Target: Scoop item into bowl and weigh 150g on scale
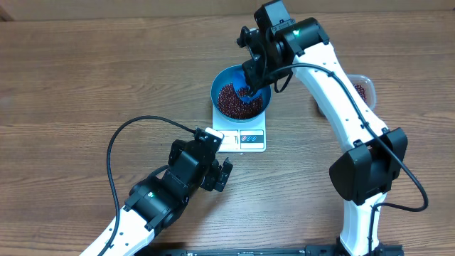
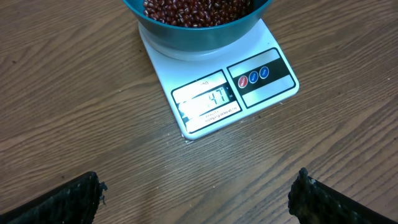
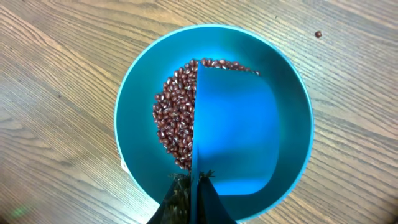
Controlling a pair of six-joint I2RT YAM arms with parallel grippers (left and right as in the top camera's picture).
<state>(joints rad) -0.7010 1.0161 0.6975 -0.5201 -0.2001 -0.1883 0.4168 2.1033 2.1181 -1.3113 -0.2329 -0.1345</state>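
Across the wood-grain table [image 1: 71,71] two white-and-black arms reach toward the middle. The right arm [image 1: 341,99] rises from the near edge and bends over to the far side, and the left arm [image 1: 153,203] comes in low from the near left corner.

Near the centre sits the scale [image 1: 242,139], white and square, with its display [image 2: 208,102] and a dark panel of three round buttons [image 2: 252,78] facing the left arm. Glare washes over the readout; only digits that look like 47 can be made out at its end.

On the scale's platform stands the bowl [image 3: 134,93], bright blue and deep, overhanging the platform. Behind the right arm, at the far right, part of a clear tub [image 1: 362,87] shows, with dark grains in it.

The right gripper [image 3: 193,199] is clamped tight on the near end of a blue scoop [image 3: 236,143], which is held over the bowl and hides the right half of its inside.

The left gripper [image 2: 196,196] hangs above bare table just in front of the scale, its two dark fingers spread fully apart with nothing between them.

Red-brown beans [image 3: 174,118] lie heaped in the bowl, showing to the left of the scoop and along its far edge. One stray bean [image 3: 318,34] lies alone on the table beyond the bowl.
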